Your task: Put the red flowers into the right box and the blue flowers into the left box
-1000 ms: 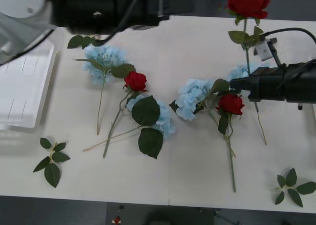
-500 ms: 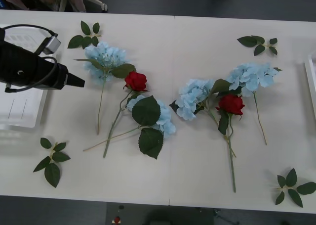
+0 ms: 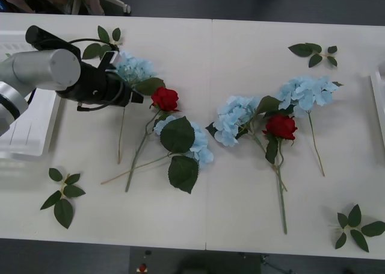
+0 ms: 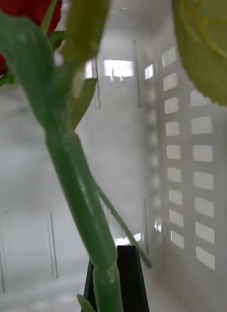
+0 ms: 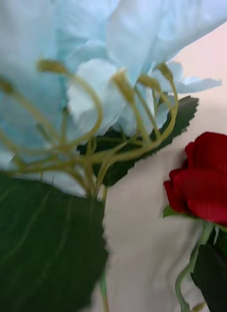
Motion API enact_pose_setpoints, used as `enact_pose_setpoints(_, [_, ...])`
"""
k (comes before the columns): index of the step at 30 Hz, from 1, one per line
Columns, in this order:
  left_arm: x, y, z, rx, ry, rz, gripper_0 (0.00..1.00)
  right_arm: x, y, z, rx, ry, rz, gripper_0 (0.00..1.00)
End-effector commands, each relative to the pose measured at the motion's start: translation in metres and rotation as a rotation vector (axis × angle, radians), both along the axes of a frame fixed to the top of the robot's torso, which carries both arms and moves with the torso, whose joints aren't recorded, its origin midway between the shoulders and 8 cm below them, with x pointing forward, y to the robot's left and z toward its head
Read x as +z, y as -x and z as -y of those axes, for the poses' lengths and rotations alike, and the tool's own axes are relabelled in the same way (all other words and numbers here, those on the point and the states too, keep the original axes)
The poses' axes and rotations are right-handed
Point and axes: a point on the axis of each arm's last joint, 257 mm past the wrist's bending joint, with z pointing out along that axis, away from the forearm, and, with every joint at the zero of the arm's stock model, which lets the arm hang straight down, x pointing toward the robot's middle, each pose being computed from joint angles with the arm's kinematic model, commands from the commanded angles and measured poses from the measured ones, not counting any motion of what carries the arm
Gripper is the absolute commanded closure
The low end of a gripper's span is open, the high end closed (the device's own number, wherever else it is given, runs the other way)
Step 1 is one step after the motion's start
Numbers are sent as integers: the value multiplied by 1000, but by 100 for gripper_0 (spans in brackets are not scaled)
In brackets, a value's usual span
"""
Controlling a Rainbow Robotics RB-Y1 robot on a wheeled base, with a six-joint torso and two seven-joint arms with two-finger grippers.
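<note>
My left gripper reaches level across the table's far-left edge, tip at a blue flower beside a red rose; jaws unreadable. My right gripper pinches a rose stem inside the right box.

The front view looks forward and down from above the arms onto the white bench, taking in its whole width. The left wrist view sits very close under a blue flower, facing its leaf and thin stalks, with a red rose just beside it. That same blue flower and rose lie side by side in the front view. The right wrist view looks from very near along a rose stem at the slotted wall of the right box.
</note>
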Motion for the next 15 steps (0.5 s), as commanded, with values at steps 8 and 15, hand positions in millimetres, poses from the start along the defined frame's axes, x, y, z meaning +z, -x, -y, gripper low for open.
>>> enact_pose_setpoints(8, [0, -31, -3, -1, -122, 78, 100, 16, -21, 26, -35, 135, 57, 60])
enact_pose_setpoints(15, [26, -36, -21, -3, -137, 122, 100, 10, -13, 26, -6, 147, 31, 23])
